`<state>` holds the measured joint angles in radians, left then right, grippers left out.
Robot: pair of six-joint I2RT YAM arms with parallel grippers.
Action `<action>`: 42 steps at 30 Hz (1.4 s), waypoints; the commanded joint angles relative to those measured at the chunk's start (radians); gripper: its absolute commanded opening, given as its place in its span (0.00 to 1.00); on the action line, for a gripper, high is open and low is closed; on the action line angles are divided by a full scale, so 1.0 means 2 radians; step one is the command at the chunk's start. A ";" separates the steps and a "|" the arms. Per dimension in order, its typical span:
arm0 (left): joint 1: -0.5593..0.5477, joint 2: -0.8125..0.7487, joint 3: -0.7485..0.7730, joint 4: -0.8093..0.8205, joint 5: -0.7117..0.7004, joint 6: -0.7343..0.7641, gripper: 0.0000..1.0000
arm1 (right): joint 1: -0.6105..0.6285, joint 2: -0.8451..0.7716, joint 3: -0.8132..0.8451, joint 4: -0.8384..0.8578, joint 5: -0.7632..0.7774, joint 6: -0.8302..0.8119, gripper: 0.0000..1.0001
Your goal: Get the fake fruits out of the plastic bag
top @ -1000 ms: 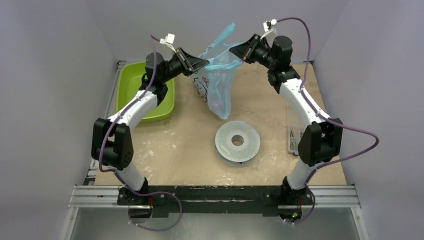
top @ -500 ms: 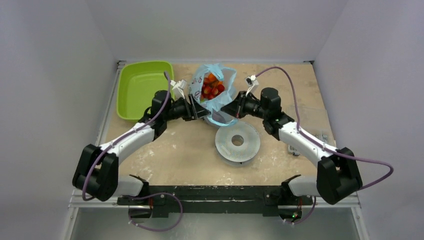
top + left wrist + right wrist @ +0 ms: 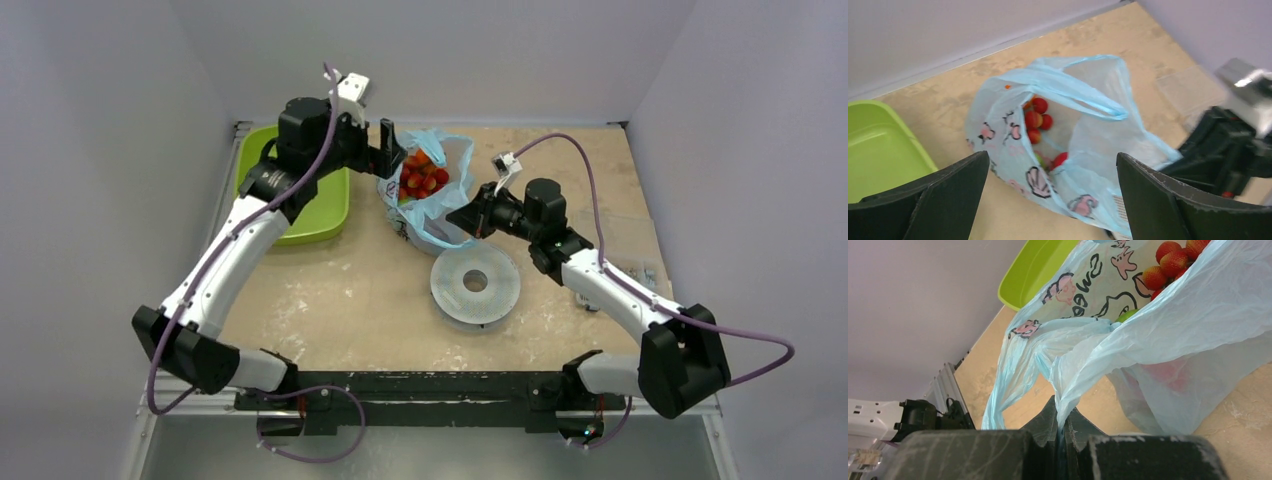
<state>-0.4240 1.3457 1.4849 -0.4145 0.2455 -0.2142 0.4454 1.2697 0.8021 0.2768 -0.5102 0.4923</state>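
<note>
While my right claw (image 3: 1060,422) is held well above the desk (image 3: 350,290) with its two fingers pressed together on a gathered fold of the bag (image 3: 447,203), pinching the thin blue plastic at the near right of its rim, the left claw (image 3: 1052,157) hangs above the bag's mouth with its fingers spread wide and nothing between them. From the overhead view the bag rests on the desk towards the far middle, just to the right of the lime-green tray (image 3: 312,226) and just beyond the flat white disc (image 3: 475,283) with a hole in its centre. Its mouth gapes upward, one loop handle arching across the opening, and the white panel with pink and dark cartoon figures faces the tray side. All the fruits (image 3: 420,178) I can make out are inside the bag: a bunch of glossy red ones, an orange piece at the far side of the pile, and a sliver of green peeking over the crumpled plastic in my right wrist view. None of them lies on the desk or in the tray. I cannot tell whether the left claw touches the bag's rim; in its own camera the plastic looks clear of both fingers.
</note>
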 commanded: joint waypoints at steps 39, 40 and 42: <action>0.136 0.484 0.292 0.329 0.379 -0.526 0.00 | 0.044 0.053 -0.042 0.051 0.012 0.005 0.00; 0.140 0.490 0.286 0.346 0.387 -0.545 0.00 | 0.051 0.058 -0.046 0.056 0.019 0.006 0.00; 0.142 0.488 0.299 0.259 0.389 -0.494 0.00 | 0.065 0.067 -0.055 0.070 0.034 0.013 0.00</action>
<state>-0.1394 2.2913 2.0750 0.0647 0.7979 -0.9726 0.5266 1.3785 0.7208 0.3481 -0.5076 0.5259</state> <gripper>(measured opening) 0.005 0.003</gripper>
